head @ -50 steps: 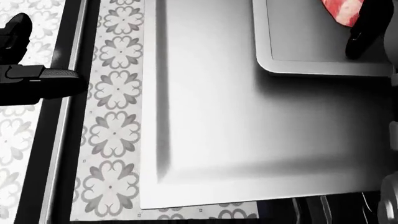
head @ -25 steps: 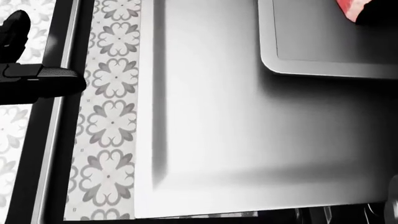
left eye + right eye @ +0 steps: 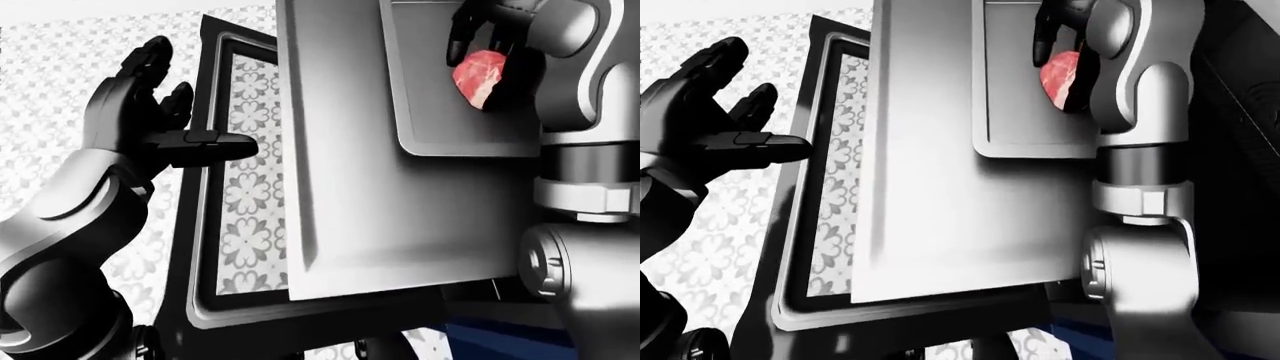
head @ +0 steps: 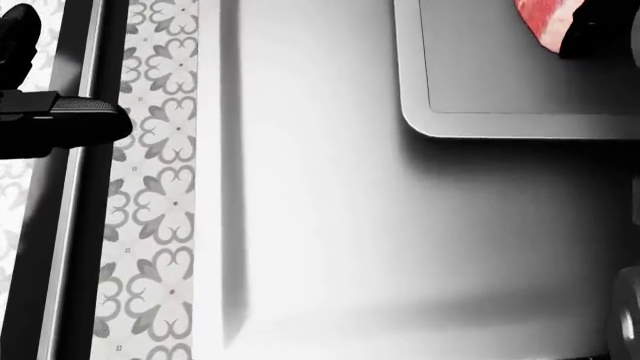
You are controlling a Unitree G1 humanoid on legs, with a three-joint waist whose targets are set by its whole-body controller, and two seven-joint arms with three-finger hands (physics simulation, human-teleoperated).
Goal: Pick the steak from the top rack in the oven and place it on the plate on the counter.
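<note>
The right hand (image 3: 490, 45) has its fingers wrapped around the red steak (image 3: 478, 77), just above a small gray tray (image 3: 440, 112). The left hand (image 3: 150, 112) is spread wide and holds nothing, well apart from the steak, beside the dark oven door (image 3: 205, 247).

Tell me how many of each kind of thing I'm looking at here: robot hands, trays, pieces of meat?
Robot hands: 2, the left hand spread open, the right hand curled round the meat.
Grey trays: 2, a small tray lying over a large tray.
Meat: 1 red steak.
Total: 5.
</note>
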